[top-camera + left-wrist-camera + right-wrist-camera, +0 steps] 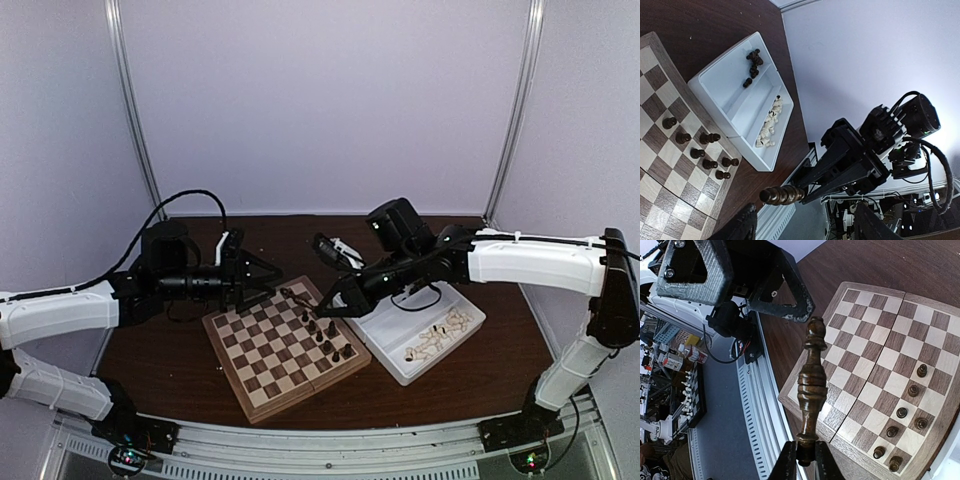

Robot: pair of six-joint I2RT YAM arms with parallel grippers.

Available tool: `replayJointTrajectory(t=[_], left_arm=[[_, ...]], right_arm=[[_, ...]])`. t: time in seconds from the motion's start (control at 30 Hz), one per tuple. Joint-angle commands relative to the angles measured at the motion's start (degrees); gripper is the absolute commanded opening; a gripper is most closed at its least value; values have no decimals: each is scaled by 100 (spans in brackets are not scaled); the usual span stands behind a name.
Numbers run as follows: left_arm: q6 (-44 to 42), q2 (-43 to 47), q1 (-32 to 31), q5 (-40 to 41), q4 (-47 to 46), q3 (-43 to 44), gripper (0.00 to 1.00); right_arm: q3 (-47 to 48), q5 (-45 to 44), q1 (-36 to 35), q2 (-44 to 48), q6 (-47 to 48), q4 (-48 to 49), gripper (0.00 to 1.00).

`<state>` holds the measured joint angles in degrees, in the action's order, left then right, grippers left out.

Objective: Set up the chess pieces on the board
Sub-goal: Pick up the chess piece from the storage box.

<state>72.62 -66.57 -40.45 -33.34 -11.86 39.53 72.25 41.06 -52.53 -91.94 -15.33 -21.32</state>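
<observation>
Right hand [805, 460] pinching dark chess piece [811, 385] by base above board [875, 340]; left hand [270, 280] open beside far corner.

the top view looks down from afar; both wrist views, closer, also catch the board [262, 362].

A white two-compartment tray [392, 340] sat on the dark brown table [480, 372]; pale lilac walls [320, 100] stood behind; thin metal posts [133, 110] ran up the corners.
</observation>
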Motion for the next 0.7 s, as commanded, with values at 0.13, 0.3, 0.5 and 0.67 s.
replayJointTrajectory(t=[0.13, 0.3, 0.5, 0.67], left_arm=[[172, -18, -3, -4, 77, -18, 66], [446, -275, -7, -207, -111, -7, 49], [406, -264, -15, -167, -186, 10, 38], [351, -200, -12, -94, -88, 11, 29]], right_arm=[[217, 25, -96, -35, 28, 199, 0], [269, 35, -133, -73, 55, 204, 0], [272, 33, -142, -96, 74, 174, 0], [285, 34, -152, -109, 83, 175, 0]])
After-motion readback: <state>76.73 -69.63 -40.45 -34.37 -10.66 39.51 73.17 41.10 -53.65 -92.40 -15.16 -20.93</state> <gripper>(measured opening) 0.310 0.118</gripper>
